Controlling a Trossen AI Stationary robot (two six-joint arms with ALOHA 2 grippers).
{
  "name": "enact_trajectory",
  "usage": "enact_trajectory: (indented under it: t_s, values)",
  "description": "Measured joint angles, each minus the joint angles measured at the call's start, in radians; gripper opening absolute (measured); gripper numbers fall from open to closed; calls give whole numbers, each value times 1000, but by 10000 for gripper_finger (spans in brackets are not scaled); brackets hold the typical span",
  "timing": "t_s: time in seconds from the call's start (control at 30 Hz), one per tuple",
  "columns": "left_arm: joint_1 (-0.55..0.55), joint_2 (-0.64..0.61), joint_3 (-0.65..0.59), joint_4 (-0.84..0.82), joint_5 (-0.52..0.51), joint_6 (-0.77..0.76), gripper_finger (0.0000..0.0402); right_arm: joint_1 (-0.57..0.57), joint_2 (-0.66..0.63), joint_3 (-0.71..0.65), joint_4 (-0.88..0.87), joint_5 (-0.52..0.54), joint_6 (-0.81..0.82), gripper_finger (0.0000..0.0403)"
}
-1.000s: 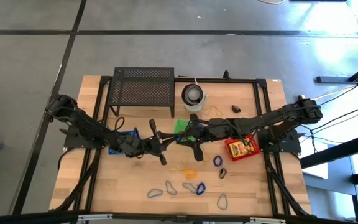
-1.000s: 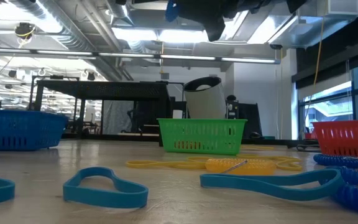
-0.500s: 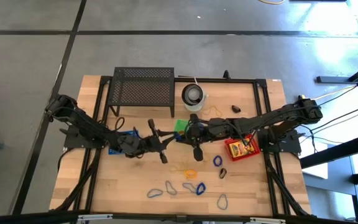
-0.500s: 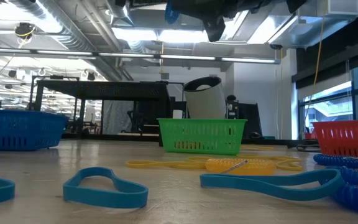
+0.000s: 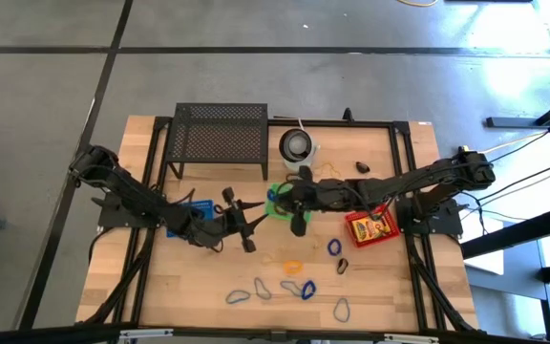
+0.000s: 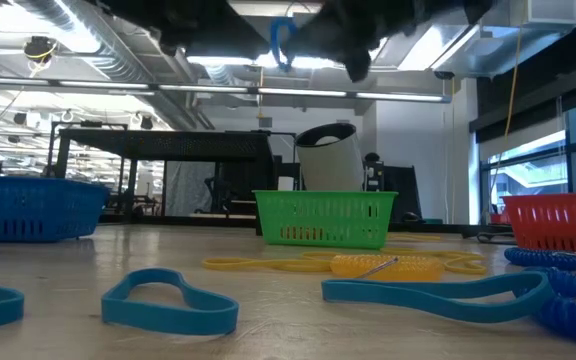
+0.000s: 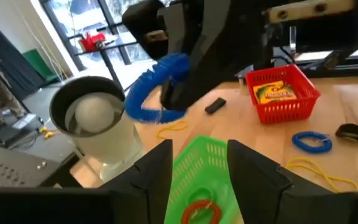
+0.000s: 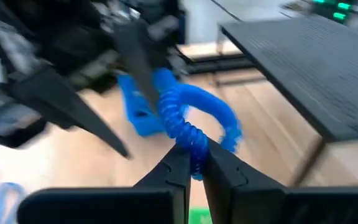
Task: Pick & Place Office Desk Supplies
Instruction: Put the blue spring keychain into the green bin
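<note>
Above the green basket [image 7: 201, 180] mid-table, the right gripper [image 8: 191, 163] pinches a blue coil [image 8: 188, 118] in the air, while the left gripper [image 7: 197, 165], fingers spread and holding nothing, faces it just beside, with other loops [image 5: 299, 287] lying loose on the table [image 5: 160, 287].
</note>
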Motion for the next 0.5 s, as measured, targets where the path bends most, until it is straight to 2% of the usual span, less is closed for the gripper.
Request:
enact_trajectory:
  t_s: [0.1,0.23,0.5]
  values:
    - [-14,0,0,1,-3,-7,146,-19,0,0,-80,77,45,31]
    - [-23,0,0,3,-6,-7,142,-61,0,0,-173,106,117,29]
    - [-23,0,0,2,-6,-9,141,-106,40,0,-350,-24,243,29]
